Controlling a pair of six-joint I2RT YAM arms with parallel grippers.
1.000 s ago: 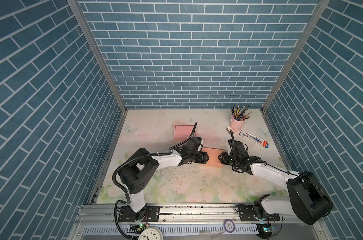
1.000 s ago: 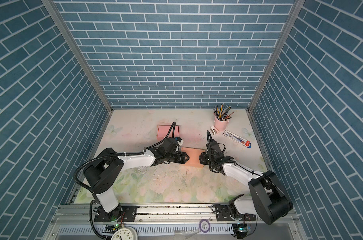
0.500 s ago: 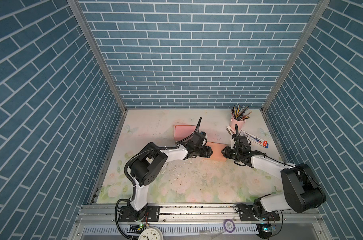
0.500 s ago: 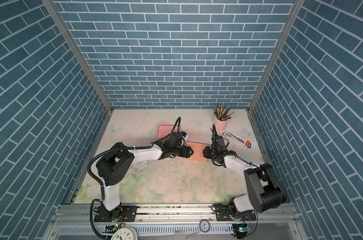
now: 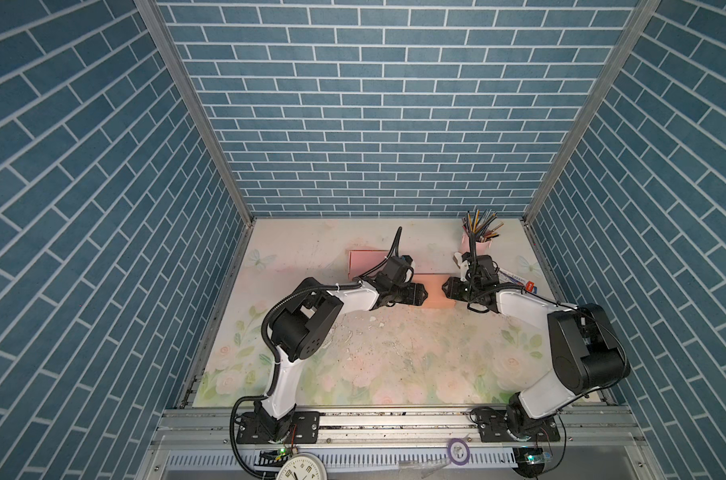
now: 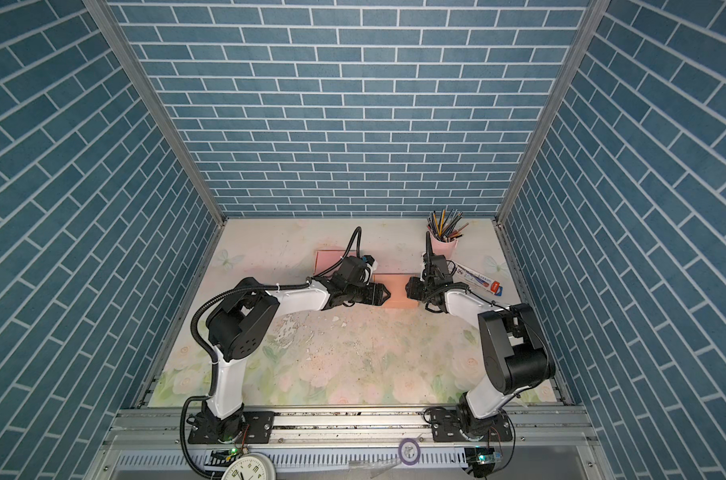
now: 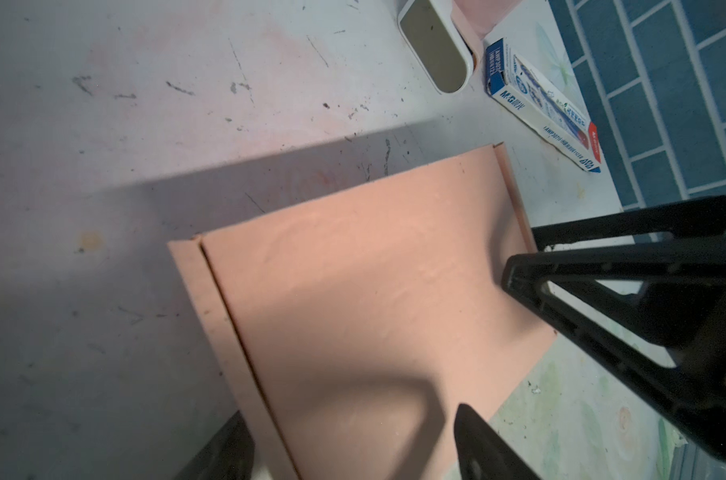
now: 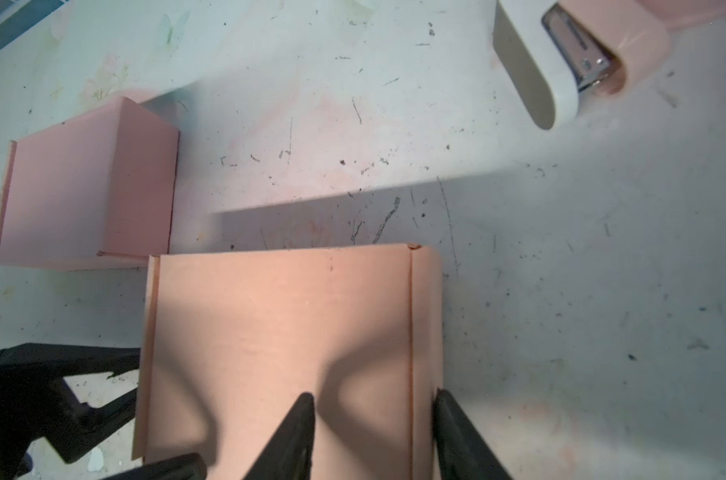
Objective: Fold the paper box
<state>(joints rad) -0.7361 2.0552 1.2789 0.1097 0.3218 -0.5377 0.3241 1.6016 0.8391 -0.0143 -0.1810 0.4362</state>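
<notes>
left arm [image 5: 353, 300]: white-and-black jointed arm, rising from its base at the near left, elbow bent, forearm stretched low and rightward towards the middle.
left wrist [image 5: 392, 277]: black block at the forearm's end, bent slightly towards the near side.
left gripper [image 5: 423, 294]: black two-fingered parallel gripper, pointing right; in the left wrist view its fingers [image 7: 477, 440] stand wide apart, clamped on nothing.
right arm [image 5: 523, 308]: white-and-black jointed arm, rising from the near right, large black elbow raised, forearm reaching left and far.
right wrist [image 5: 482, 271]: black, turned leftward.
right gripper [image 5: 445, 287]: black two-fingered parallel gripper, pointing left, facing the left gripper, tips near but apart; its fingers [image 8: 299, 428] are parted with a clear gap.
</notes>
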